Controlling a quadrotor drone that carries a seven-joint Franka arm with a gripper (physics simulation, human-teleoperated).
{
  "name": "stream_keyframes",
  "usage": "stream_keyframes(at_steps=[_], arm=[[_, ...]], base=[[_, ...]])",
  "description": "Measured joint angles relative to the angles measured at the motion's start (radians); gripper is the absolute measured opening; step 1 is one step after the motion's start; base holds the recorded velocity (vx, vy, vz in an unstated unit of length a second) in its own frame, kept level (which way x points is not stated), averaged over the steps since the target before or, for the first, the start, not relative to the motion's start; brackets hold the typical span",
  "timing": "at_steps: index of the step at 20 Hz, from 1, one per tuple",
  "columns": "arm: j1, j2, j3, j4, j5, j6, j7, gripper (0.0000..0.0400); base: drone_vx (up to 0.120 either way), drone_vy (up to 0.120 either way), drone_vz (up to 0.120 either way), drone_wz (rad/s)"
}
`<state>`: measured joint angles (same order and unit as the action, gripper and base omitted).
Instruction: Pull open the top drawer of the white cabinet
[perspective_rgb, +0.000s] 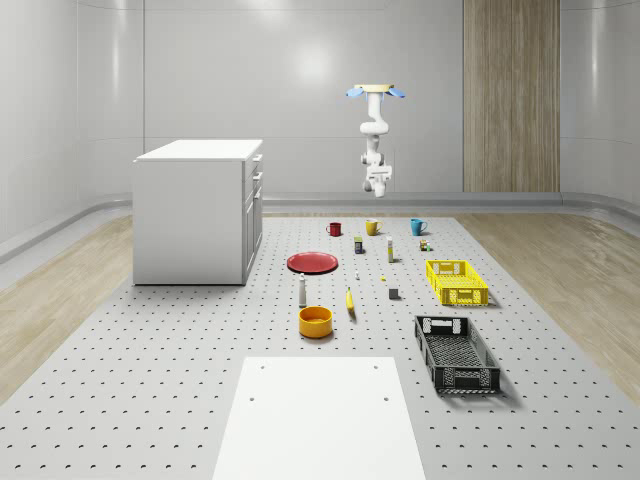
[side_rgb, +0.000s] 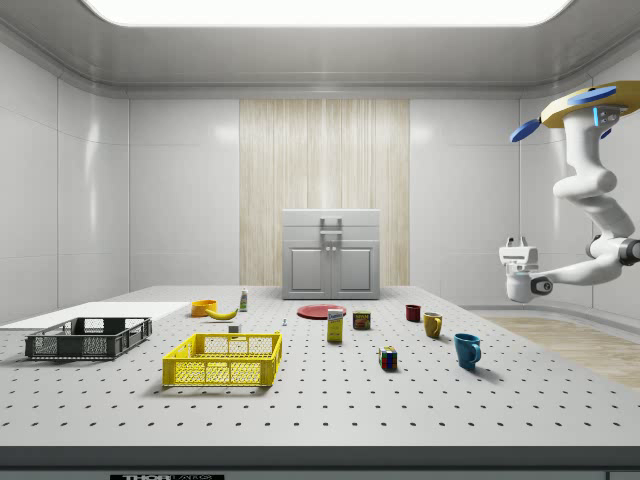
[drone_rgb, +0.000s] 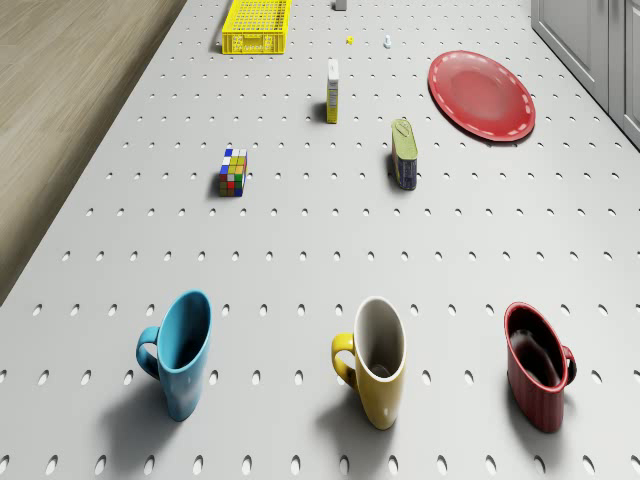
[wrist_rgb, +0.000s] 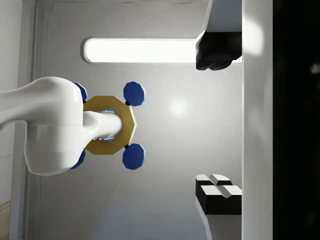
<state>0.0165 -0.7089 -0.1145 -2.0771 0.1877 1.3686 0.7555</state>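
high behind the mugs (perspective_rgb: 372, 227) the drone (perspective_rgb: 376, 91) hovers, arm (side_rgb: 590, 200) bent, jaws spread and upturned.

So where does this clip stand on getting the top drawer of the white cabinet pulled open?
Nothing looks done: in the side view the white cabinet has its top drawer flush and shut. In hand is only the approach. The drone hovers beyond the row of mugs, off to the whole-scene view's right of the cabinet, with the end effector open, empty and well clear of it. Left: reach the drawer handle, grip it, pull.
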Motion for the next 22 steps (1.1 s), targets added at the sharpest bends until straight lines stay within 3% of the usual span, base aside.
stream_keyframes(at_steps=[4, 8, 12, 22], arm=[[0.070, -0.005, -0.268, -0.095, 0.410, -0.011, -0.068, 0.0312], [0.138, -0.024, -0.424, -0.202, 0.647, -0.007, -0.109, 0.0310], [0.192, -0.045, -0.508, -0.270, 0.762, 0.005, -0.128, 0.0307], [0.288, -0.097, -0.599, -0.331, 0.831, 0.053, -0.130, 0.0305]], base=[[0.070, -0.090, 0.000, 0.000], [0.120, -0.120, 0.080, 0.000], [0.120, -0.120, 0.020, 0.000], [0.120, -0.120, 0.120, 0.000]])
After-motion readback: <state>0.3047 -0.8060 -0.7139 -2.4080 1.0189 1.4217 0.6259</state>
